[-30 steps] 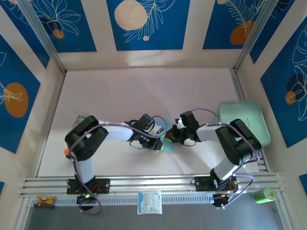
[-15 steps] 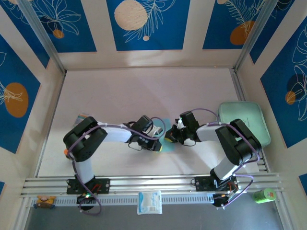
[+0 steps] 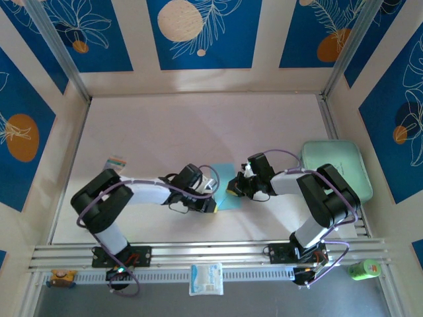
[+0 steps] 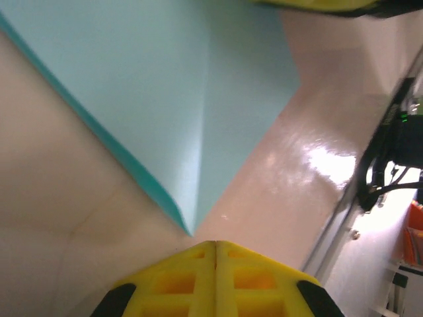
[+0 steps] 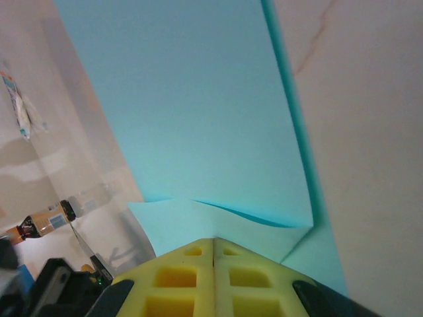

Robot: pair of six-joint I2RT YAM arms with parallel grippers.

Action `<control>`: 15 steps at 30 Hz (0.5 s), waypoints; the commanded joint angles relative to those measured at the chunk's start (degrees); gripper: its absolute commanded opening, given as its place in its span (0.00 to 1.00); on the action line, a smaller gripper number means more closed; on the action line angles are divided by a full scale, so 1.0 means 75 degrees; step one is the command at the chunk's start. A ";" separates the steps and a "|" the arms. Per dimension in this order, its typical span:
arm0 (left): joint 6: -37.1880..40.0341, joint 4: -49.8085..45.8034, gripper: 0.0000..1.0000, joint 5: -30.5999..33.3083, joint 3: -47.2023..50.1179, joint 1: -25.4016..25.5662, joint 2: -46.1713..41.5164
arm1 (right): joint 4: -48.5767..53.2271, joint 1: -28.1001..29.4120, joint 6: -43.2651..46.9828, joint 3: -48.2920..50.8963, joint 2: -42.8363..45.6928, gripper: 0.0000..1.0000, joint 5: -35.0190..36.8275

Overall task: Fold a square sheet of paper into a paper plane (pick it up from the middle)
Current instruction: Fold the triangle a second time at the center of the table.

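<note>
The light blue sheet of paper (image 3: 223, 179) lies flat on the table between the two arms. In the left wrist view the sheet of paper (image 4: 165, 99) shows a crease running down to a pointed corner. My left gripper (image 4: 215, 245) is shut and sits just short of that corner, with nothing between its jaws. From above, the left gripper (image 3: 211, 205) is at the paper's near left corner. My right gripper (image 5: 213, 240) is shut, its tips resting over a folded flap of the paper (image 5: 198, 112). In the top view the right gripper (image 3: 232, 189) is at the paper's right edge.
A mint-green tray (image 3: 334, 168) stands at the right, behind the right arm. A small coloured packet (image 3: 116, 160) lies at the left. Aluminium rails (image 3: 211, 251) run along the near edge, with a white packet (image 3: 206, 278) and a green can (image 3: 365, 269) beyond them.
The left arm has drawn back toward the left and the near edge. Its shut gripper slid off the paper to the near corner, uncovering more of the sheet. The right arm has stayed put.
</note>
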State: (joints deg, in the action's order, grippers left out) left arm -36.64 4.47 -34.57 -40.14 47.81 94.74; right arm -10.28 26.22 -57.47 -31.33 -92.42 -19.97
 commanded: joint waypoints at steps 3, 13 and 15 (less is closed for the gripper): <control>-0.0142 -0.0012 0.05 0.0082 -0.0523 -0.0012 -0.0327 | 0.0698 -0.0100 -0.0049 0.0280 -0.0072 0.00 0.0355; -0.0165 0.0079 0.05 0.0410 -0.1255 -0.0277 0.0991 | 0.0647 -0.0085 -0.0067 0.0258 -0.0088 0.00 0.0299; -0.0157 0.0055 0.05 0.0313 -0.1191 -0.0280 0.1149 | 0.0678 -0.0085 -0.0060 0.0254 -0.0075 0.00 0.0292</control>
State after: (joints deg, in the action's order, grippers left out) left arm -37.67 5.54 -32.34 -48.29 46.13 101.78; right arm -10.28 26.17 -57.49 -31.33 -92.42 -19.99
